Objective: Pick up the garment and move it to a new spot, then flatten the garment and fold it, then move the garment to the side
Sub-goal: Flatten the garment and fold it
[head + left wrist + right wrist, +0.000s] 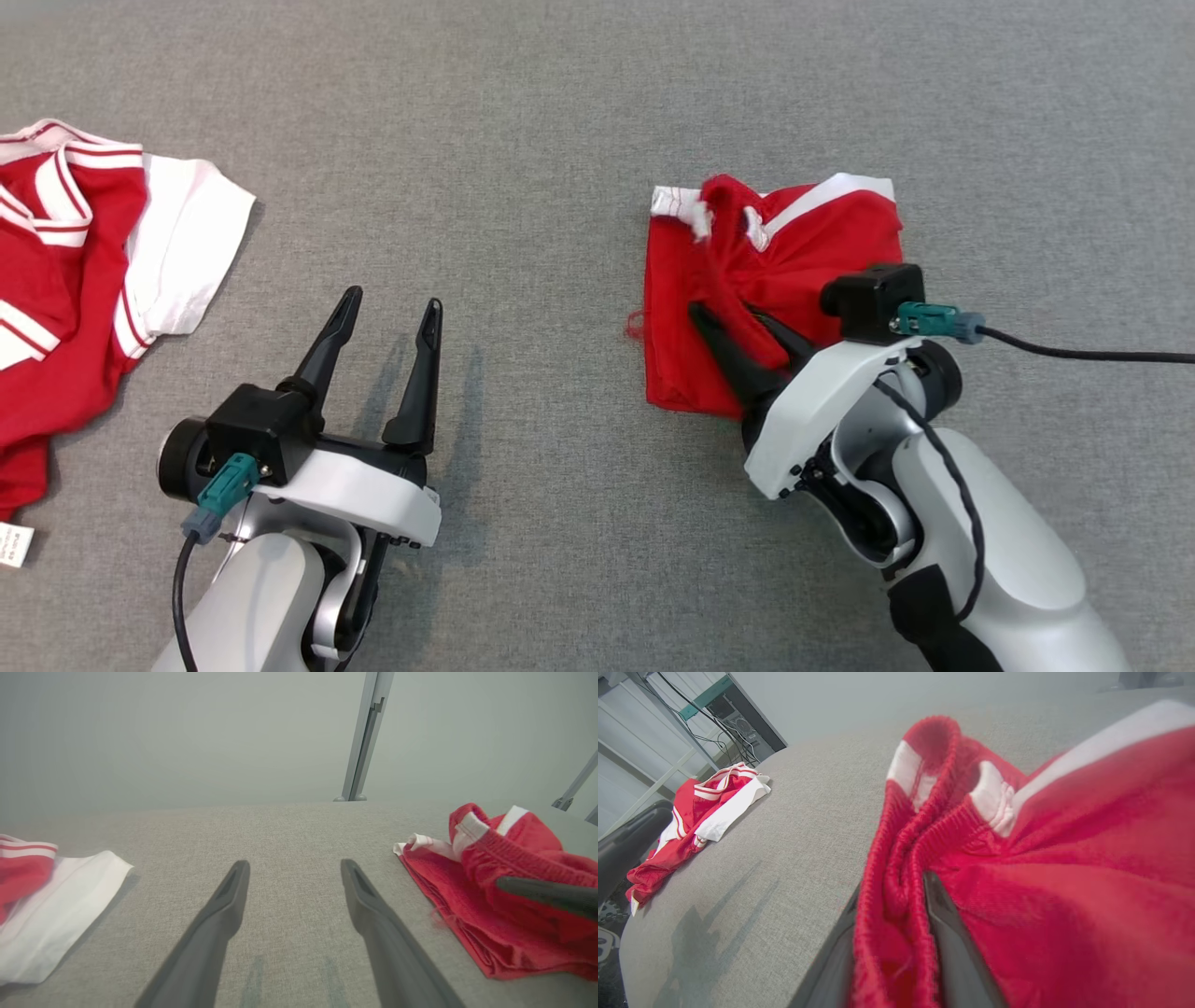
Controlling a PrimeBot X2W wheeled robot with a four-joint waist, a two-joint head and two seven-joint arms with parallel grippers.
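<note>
The garment (831, 233) is a pair of red shorts with white side stripes, folded into a rough square on the grey table right of centre. My right gripper (728, 314) rests on its near left part, opening around a raised ridge of the ribbed waistband (896, 858). That ridge runs up between the two dark fingers (938, 905). Seen from the left wrist, the garment (467, 900) lies at the right with one right finger (546, 893) laid over it. My left gripper (393, 299) hovers open over bare table, well left of the garment, nothing between its fingers (224, 914).
A second red and white garment (75, 280) lies crumpled at the table's left edge, with a white label near its lower corner. It also lies at the left (56, 896) and far off (705, 807). Grey tabletop (560, 140) stretches between the two garments. A metal post (364, 737) stands beyond the far edge.
</note>
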